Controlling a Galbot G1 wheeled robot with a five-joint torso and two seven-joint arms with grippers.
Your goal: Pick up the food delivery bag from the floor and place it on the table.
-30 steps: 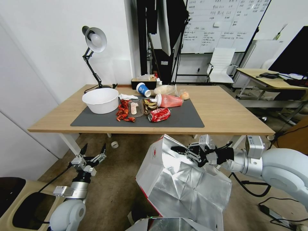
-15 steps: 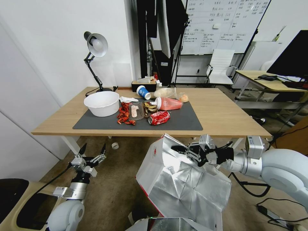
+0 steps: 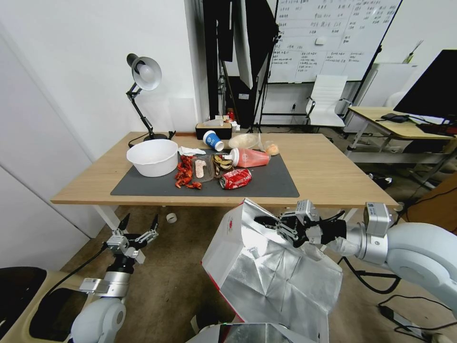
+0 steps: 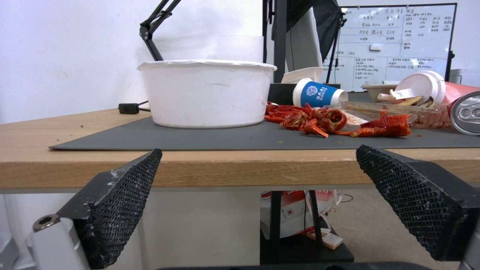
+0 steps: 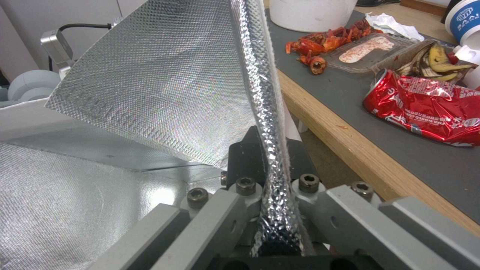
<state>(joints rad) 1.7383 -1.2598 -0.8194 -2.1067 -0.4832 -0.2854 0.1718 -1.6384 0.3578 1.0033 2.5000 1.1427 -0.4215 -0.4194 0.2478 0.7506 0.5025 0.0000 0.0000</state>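
Head view is showing the long light-wood surface standing at the far side, with its dark grey mat carrying a white bowl and a crushed red can. Near its front edge, the food delivery bag is hanging above the floor, tilted, foil lining facing up. The right claw is pinching the bag's foil rim. On the left, the left claw is waiting with fingers spread apart, holding nothing.

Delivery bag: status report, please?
Right hand shut on the bag wall, bag held off floor. Left hand open, idle. Food litter crowds table.
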